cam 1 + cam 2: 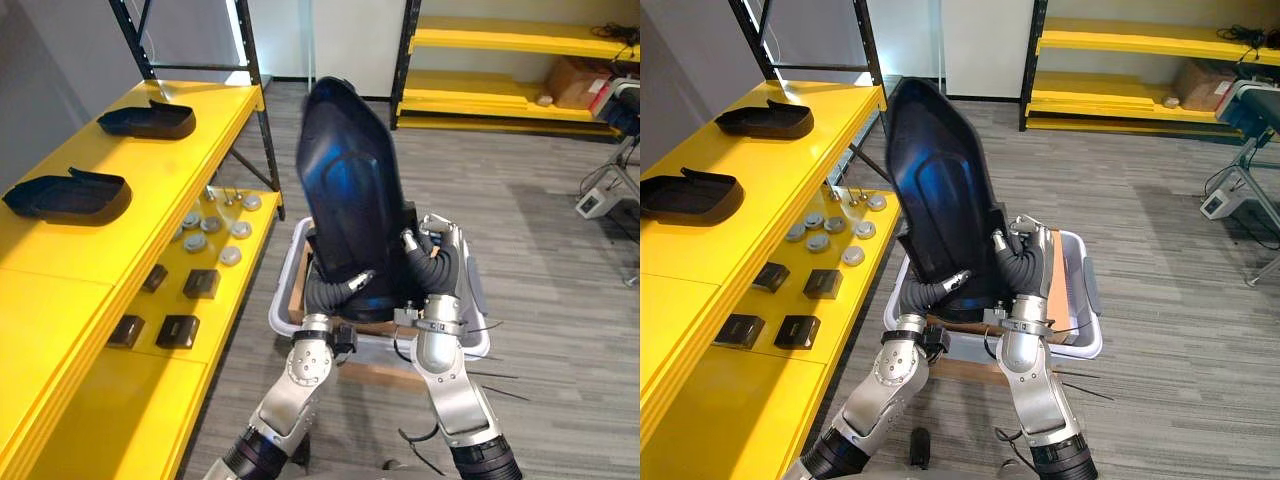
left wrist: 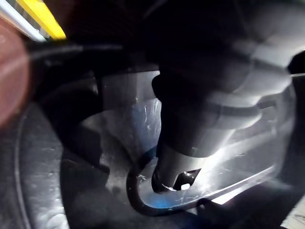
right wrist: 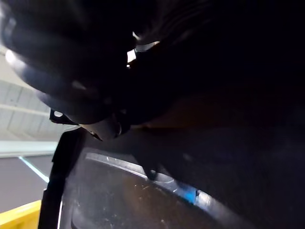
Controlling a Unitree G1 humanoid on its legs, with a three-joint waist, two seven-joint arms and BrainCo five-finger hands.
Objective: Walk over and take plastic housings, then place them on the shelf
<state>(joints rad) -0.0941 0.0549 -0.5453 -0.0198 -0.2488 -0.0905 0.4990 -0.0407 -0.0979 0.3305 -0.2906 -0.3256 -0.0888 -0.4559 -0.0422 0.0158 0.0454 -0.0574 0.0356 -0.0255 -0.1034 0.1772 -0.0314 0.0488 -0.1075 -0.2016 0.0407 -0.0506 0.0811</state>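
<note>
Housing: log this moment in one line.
housing: upright over bin | left hand: grips housing | right hand: grips housing | shelf: two more housings

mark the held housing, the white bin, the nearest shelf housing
held housing [image 1: 345, 190], left eye view, middle of its glossy face
white bin [image 1: 283, 285], left eye view, left rim
nearest shelf housing [image 1: 70, 195], left eye view, its top

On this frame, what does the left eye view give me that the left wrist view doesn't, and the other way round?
Left eye view: the whole plastic housing held upright over the white bin, the right hand on its far side, and two more housings lying on the yellow shelf. Left wrist view: from close up, a dark-tipped finger pressed onto the housing's glossy surface. Both: the left hand gripping the housing near its lower end.
</note>
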